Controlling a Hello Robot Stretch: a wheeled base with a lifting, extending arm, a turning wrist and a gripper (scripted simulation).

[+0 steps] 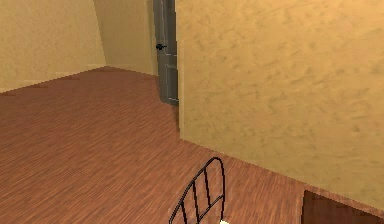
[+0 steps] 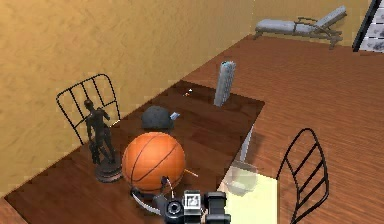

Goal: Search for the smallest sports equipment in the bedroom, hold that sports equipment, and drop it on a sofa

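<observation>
Nearest in the forward view, a black wire chair point(image 1: 200, 195) is poking up from the bottom edge, and a dark table point(image 1: 340, 210) corner is sitting at the bottom right. Wooden floor point(image 1: 90, 130) is stretching away to yellow walls point(image 1: 290, 80). A grey door point(image 1: 167, 55) is standing ajar at the far corner.

Turning to the arm side view, the gripper point(image 2: 168, 206) is showing at the bottom edge, close by an orange basketball point(image 2: 153, 160) that is resting on the table point(image 2: 215, 125). I cannot tell how its fingers are set, nor whether it is holding anything.

A dark statue point(image 2: 98, 135) is standing left of the ball. A dark grey rounded thing point(image 2: 157, 117) is lying beyond the ball, and a grey cylinder point(image 2: 225, 83) is standing upright farther out. A pale sheet point(image 2: 250, 185) is lying at the table's right. A left chair point(image 2: 88, 100) and a right chair point(image 2: 305, 175) are flanking the table. A grey lounger point(image 2: 300, 27) is sitting far off by the wall.
</observation>
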